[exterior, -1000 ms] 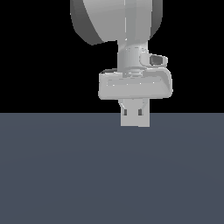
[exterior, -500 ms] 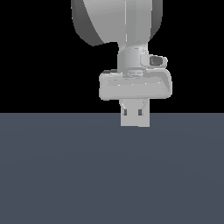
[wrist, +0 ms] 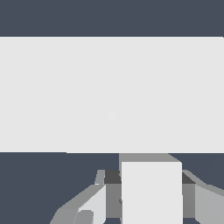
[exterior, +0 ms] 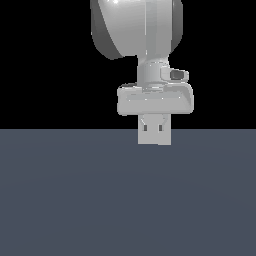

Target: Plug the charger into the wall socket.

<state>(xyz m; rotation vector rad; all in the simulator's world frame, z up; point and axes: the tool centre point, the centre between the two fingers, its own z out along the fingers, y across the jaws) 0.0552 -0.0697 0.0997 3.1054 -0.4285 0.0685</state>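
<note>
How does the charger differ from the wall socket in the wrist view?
1. Size in view: the wall socket is a broad face spanning the whole picture; the charger is a narrow block.
2. Markings: the wall socket has a faint spot at its centre; the charger's face is plain.
3. Place: the charger sits between the sides of the gripper; the wall socket stands beyond it.

Both are pale white-grey.

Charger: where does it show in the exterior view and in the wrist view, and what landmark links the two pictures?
Exterior view: the charger cannot be picked out; the pale tip of the gripper, below the arm, may include or hide it.
Wrist view: the charger is the white block between the fingers, in front of the wide pale wall socket.
Shared landmark: the gripper.
</note>
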